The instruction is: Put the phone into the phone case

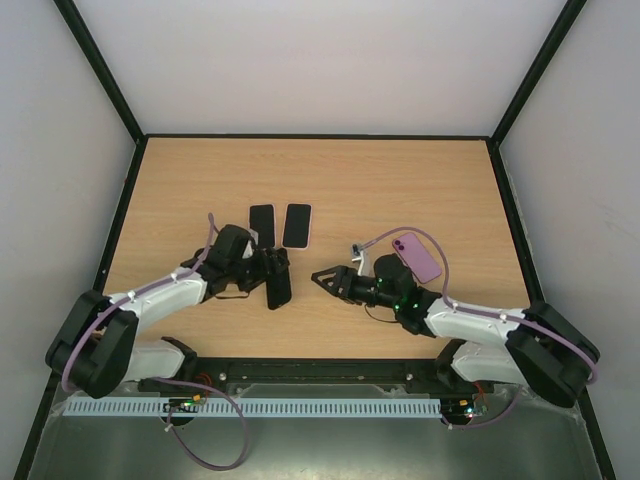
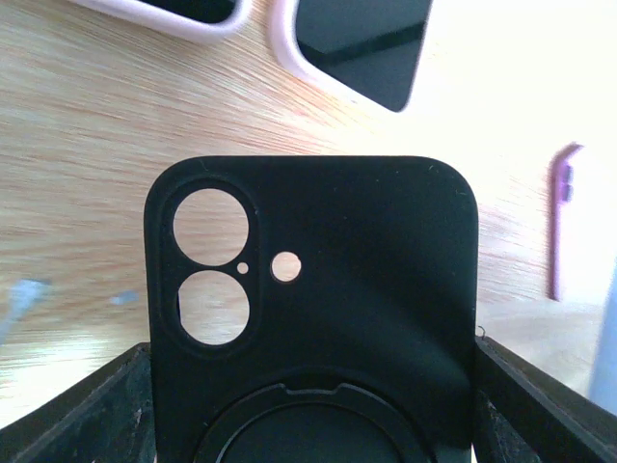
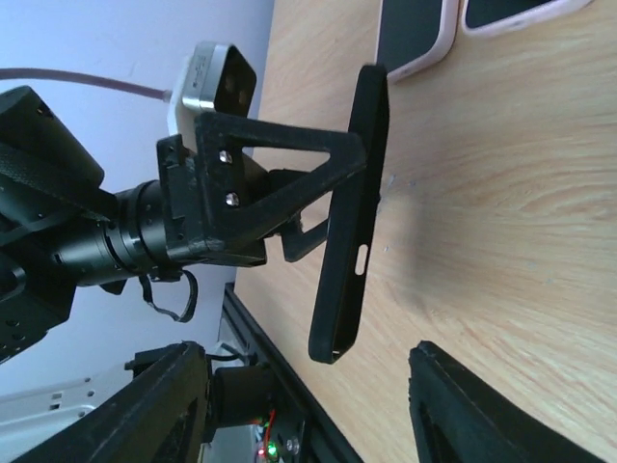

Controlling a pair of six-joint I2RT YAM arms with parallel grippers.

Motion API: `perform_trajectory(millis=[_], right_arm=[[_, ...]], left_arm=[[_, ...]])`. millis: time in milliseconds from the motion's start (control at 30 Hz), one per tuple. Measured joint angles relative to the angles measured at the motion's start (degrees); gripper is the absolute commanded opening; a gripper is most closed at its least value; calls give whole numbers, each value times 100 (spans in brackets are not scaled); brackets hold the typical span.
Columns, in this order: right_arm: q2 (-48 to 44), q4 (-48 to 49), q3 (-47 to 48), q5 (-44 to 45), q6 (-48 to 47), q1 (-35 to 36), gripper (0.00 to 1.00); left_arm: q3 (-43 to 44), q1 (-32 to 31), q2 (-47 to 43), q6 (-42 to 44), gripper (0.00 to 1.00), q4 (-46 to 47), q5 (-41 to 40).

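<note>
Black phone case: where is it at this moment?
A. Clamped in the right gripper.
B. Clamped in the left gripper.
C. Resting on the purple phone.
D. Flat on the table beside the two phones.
B: the left gripper grips both long sides of the black phone case and holds it at a tilt, not flat; the right gripper is open and empty.

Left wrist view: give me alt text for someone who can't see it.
A black case, camera cutouts at upper left, is clamped in the left gripper. Behind it on the table lie two pink-edged phones at the top and a purple phone at right.
</note>
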Motion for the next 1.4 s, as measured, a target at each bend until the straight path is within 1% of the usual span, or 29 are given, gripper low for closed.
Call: perform_trajectory(millis=[133, 333, 700, 833, 967, 1100, 1167, 1233, 1367, 1400], right_arm=[[341, 352, 2, -81, 146, 142, 52], [632, 562, 24, -76, 267, 326, 51], [883, 1027, 39, -81, 529, 354, 28], [944, 1211, 39, -101, 627, 356, 17], [944, 1357, 37, -101, 710, 354, 3], [944, 1502, -13, -76, 844, 348, 2], [944, 1596, -68, -76, 885, 348, 2], [944, 1648, -103, -76, 922, 348, 2], [872, 1565, -114, -57, 887, 354, 2], [820, 1453, -111, -26, 833, 356, 2]], left_arm=[[-68, -107, 0, -245, 69, 435, 315], [-118, -275, 0, -584, 70, 1038, 590], [-258, -560, 2, -999, 70, 1742, 765], [-341, -610, 37, -1128, 71, 1941, 796], [-378, -623, 68, -1228, 71, 2131, 833], [-501, -619, 68, -1344, 74, 2428, 846], [-538, -621, 68, -1381, 76, 2511, 863], [-562, -625, 66, -1401, 82, 2549, 876], [-566, -638, -9, -1408, 99, 2540, 866], [-564, -645, -61, -1394, 100, 2514, 863]])
